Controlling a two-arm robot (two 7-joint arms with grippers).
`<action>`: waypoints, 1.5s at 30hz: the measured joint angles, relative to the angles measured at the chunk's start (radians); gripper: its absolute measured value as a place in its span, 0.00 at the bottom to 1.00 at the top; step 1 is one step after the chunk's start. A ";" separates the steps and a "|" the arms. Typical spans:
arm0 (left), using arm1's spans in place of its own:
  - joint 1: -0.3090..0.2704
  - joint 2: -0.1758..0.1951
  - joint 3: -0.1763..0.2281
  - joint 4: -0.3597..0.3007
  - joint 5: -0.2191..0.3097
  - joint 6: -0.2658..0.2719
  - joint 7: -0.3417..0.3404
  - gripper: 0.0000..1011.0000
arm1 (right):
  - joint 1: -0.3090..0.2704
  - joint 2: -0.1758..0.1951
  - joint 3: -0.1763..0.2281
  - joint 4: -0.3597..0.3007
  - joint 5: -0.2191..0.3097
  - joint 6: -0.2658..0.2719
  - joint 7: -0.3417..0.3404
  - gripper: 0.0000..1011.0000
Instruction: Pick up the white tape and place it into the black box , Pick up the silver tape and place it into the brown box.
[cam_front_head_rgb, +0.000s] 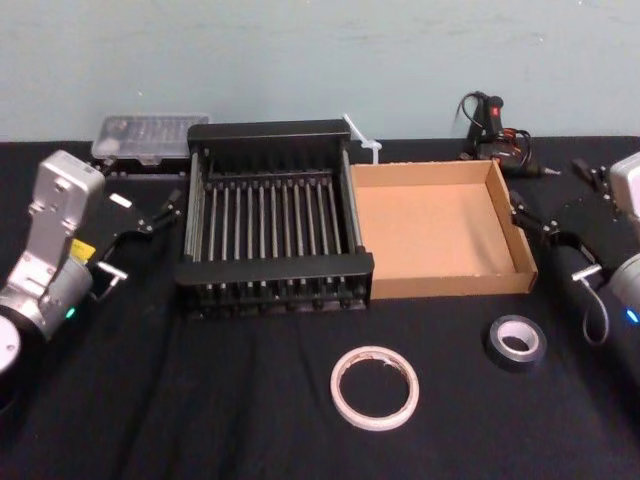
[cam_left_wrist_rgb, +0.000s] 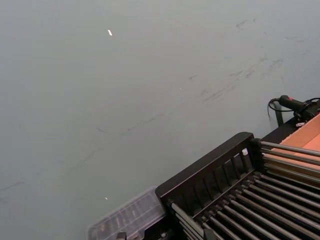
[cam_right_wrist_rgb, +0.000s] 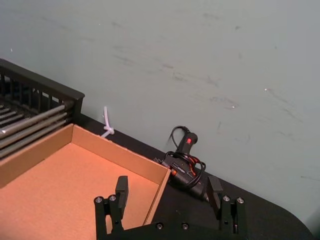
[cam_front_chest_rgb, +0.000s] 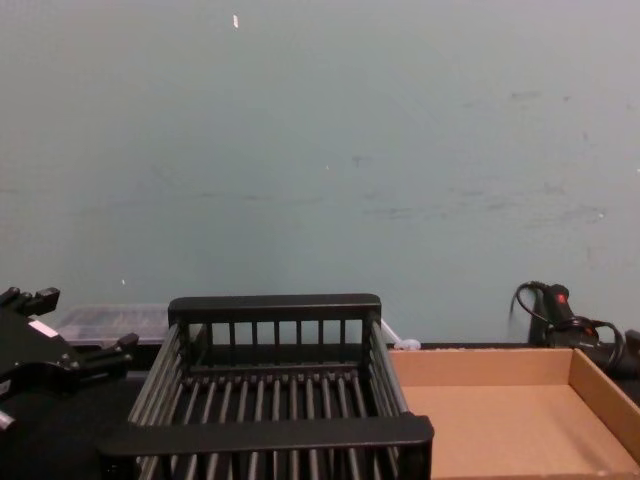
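White tape (cam_front_head_rgb: 375, 387) and silver tape (cam_front_head_rgb: 516, 342) are lying by the table's (cam_front_head_rgb: 200, 410) front edge, left gripper (cam_front_head_rgb: 160, 212) and right gripper (cam_right_wrist_rgb: 168, 181) both wide open.

Flat, rather dim overhead light leaves soft shadows and a faint sheen on the black box (cam_front_head_rgb: 275, 268).
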 joint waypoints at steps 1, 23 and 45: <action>0.000 0.000 0.000 0.000 0.000 0.000 0.000 0.99 | -0.012 0.006 0.012 -0.017 0.010 0.005 0.007 0.99; 0.000 0.000 0.000 0.000 0.000 0.000 0.000 0.99 | -0.282 0.162 0.215 -0.338 0.190 0.206 0.107 0.99; 0.000 0.000 0.000 0.000 0.000 0.000 0.000 0.99 | -0.361 0.186 0.251 -0.404 0.278 0.428 0.235 0.99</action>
